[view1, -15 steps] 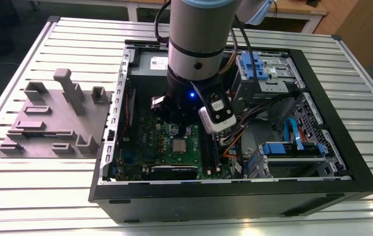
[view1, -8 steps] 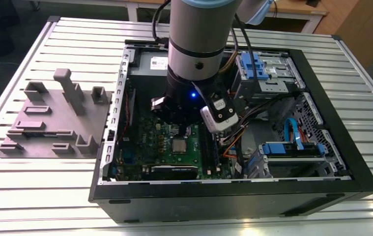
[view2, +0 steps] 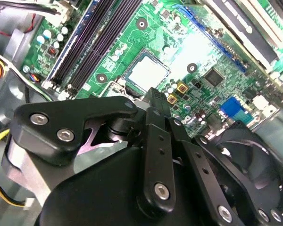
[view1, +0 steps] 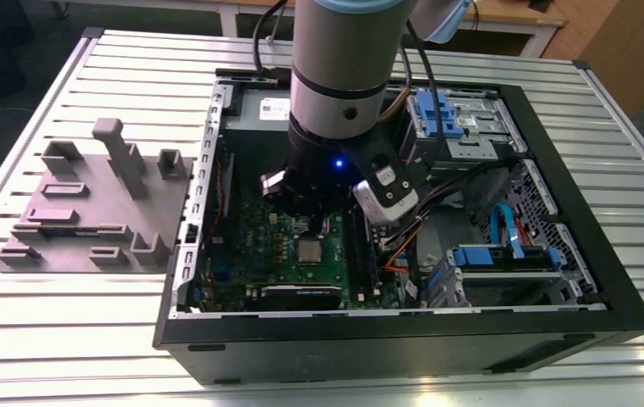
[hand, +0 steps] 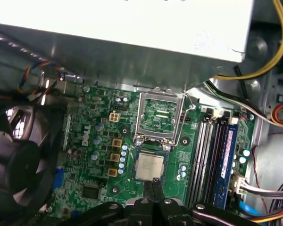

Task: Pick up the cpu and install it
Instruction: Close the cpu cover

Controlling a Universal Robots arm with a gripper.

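The cpu (view1: 310,251) (view2: 146,73) (hand: 149,167), a small pale silver square, lies flat in the socket on the green motherboard (hand: 99,155) inside the open computer case. The socket's metal bracket frame (hand: 160,115) stands swung open beside it. My gripper (hand: 155,181) (view2: 155,94) hangs just above the board at the chip's edge. Its two thin black fingers are pressed together with nothing between them. In the exterior view the arm's wrist (view1: 338,161) stands over the board and covers the fingers.
The grey power-supply box (hand: 132,33) sits close beside the socket. A black fan (hand: 14,155), memory slots (hand: 212,155) and loose cables (hand: 264,61) ring the chip. Grey drive bays (view1: 452,114) with blue latches stand at the case's right side. A grey-mauve block with upright posts (view1: 95,203) stands on the slatted table (view1: 50,339).
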